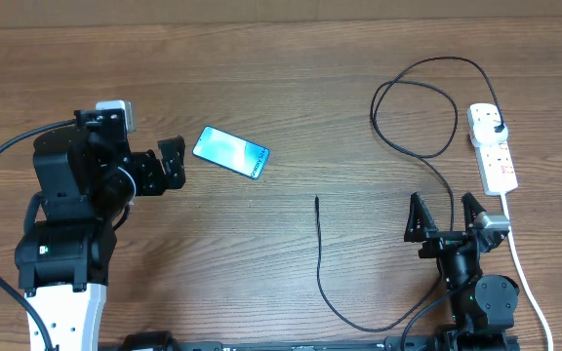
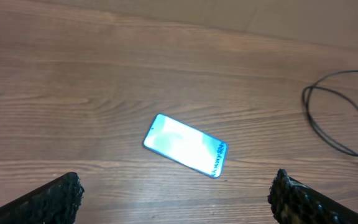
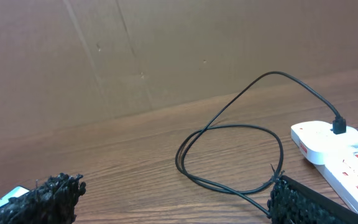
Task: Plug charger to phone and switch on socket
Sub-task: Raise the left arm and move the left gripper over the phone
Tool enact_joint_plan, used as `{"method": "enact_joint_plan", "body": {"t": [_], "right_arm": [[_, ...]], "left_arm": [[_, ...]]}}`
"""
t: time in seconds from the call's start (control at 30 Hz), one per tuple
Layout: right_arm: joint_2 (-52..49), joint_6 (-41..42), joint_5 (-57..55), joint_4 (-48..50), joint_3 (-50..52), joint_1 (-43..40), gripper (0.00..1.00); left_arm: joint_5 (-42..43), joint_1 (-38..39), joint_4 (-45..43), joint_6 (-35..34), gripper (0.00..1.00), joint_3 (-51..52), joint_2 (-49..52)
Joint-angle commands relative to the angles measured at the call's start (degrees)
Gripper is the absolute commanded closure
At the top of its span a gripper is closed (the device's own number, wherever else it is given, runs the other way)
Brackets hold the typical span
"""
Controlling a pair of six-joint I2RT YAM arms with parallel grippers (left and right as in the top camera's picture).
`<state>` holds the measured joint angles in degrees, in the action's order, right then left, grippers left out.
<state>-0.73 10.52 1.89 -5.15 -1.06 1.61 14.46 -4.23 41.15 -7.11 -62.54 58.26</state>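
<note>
The phone (image 1: 230, 153) lies flat on the wooden table with its light blue screen lit, and it also shows in the left wrist view (image 2: 185, 145). My left gripper (image 1: 176, 162) is open just left of it, with nothing between its fingers (image 2: 178, 193). The charger is a thin black cable (image 1: 417, 109). Its free connector tip (image 1: 317, 201) lies mid-table and its black plug (image 1: 497, 128) sits in the white socket (image 1: 493, 148). My right gripper (image 1: 445, 210) is open and empty below the socket. The cable loop (image 3: 229, 127) and the socket (image 3: 334, 146) lie ahead of it (image 3: 176, 196).
The socket's white cord (image 1: 520, 263) runs down the right side past the right arm's base. The black cable sweeps along the front edge (image 1: 359, 327) and passes by the right arm. A brown board wall (image 3: 135, 56) stands behind the table.
</note>
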Motion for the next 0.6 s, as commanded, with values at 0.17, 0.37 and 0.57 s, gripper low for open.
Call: {"method": "enact_joint_plan", "body": {"t": [0.17,0.37,0.57], "right_arm": [[0.57,0.31,-0.76,0.33,0.61,0.37,0.0],[0.57,0.28,-0.76,0.33,0.61,0.37,0.0],[0.57,0.28,-0.76,0.33,0.61,0.37,0.0]], "left_arm": [[-14.67,1.7,2.56,-12.33,0.0,-1.38,2.82],[-25.64,10.88,5.38,-19.26,0.0,-4.35,6.8],[-33.09,18.49,9.42,-28.35,0.0,-12.7,15.1]]}}
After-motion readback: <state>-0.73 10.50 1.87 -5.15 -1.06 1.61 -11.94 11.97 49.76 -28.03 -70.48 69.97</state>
